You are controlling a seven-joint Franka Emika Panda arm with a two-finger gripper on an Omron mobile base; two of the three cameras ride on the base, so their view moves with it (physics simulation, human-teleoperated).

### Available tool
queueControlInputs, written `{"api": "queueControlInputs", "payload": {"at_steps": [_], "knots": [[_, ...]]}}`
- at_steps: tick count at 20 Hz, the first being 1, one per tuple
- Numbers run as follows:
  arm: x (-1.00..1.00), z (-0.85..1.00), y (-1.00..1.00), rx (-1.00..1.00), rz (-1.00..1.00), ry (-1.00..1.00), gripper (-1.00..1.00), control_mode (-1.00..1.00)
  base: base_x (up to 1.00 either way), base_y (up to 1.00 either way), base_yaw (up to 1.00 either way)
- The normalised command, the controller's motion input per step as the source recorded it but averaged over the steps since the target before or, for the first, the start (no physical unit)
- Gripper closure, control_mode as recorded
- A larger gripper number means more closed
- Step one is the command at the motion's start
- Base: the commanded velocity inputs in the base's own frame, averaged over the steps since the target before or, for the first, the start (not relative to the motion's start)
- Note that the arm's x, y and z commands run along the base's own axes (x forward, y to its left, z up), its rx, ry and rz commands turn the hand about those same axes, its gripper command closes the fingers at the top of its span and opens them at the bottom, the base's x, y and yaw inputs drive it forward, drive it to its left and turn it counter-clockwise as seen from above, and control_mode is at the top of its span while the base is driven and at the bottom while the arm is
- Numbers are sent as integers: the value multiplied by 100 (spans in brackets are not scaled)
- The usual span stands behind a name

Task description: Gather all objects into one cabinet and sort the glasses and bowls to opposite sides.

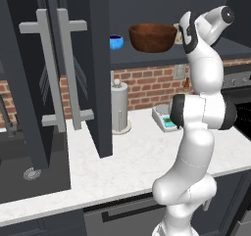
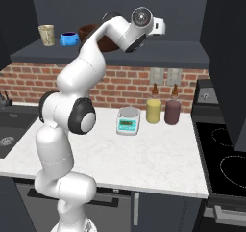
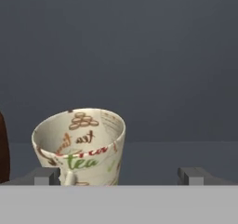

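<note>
Pincer [image 3: 121, 175] spread wide, holding nothing; cup [image 3: 80, 146] stands left of centre (beside wooden bowl [image 1: 152, 37]), misaligned for gripping.

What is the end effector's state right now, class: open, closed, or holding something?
End effector: open, holding nothing; the cream cup stands on the shelf just inside its left fingertip.

Cup [image 3: 81, 146]: pale cream, printed with brown beans and red, orange and green "tea" lettering. Large bowl [image 1: 152, 37]: reddish-brown wood grain. Small bowl [image 1: 116, 42]: glossy bright blue, dark inside. Cabinet [image 1: 93, 68]: dark charcoal-blue, light-grey bar handles [image 1: 69, 68]. Tabletop [image 2: 144, 156]: white marble with faint veining. Back wall [image 2: 120, 89]: red brick, pale mortar. Canisters: one yellow [image 2: 153, 111], one maroon [image 2: 172, 112]. Scale [image 2: 128, 121]: grey with teal display.
</note>
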Motion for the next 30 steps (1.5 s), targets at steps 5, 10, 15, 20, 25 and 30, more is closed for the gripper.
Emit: {"api": "queueControlInputs", "payload": {"at_steps": [5, 10, 15, 20, 25, 30], "knots": [[0, -3, 0, 0, 0, 0, -100, -100, 0, 0, 0], [0, -14, 0, 0, 0, 0, -100, -100, 0, 0, 0], [0, -21, 0, 0, 0, 0, -100, -100, 0, 0, 0], [0, -19, 3, 0, 0, 0, -100, -100, 0, 0, 0], [0, -3, 0, 0, 0, 0, -100, -100, 0, 0, 0], [0, 0, 1, 0, 0, 0, 100, -100, 0, 0, 0]]}}
